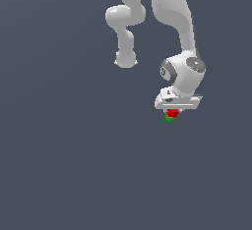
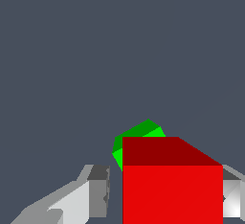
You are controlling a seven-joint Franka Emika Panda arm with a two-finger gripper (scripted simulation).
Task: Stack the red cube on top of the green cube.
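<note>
The red cube (image 1: 173, 112) sits right on top of the green cube (image 1: 169, 118), just under the white gripper (image 1: 173, 109) in the exterior view. In the wrist view the red cube (image 2: 172, 189) fills the space between the fingers, and the green cube (image 2: 142, 133) peeks out from behind its top edge, turned at an angle to it. The gripper (image 2: 165, 192) stands around the red cube. One finger (image 2: 98, 189) shows a clear gap to the cube, and the other finger (image 2: 232, 194) is at the cube's side. The jaws look slightly open.
The plain dark grey floor (image 1: 74, 165) surrounds the cubes on all sides. The arm's white links (image 1: 170, 8) rise above the gripper towards the top of the exterior view. No other objects show.
</note>
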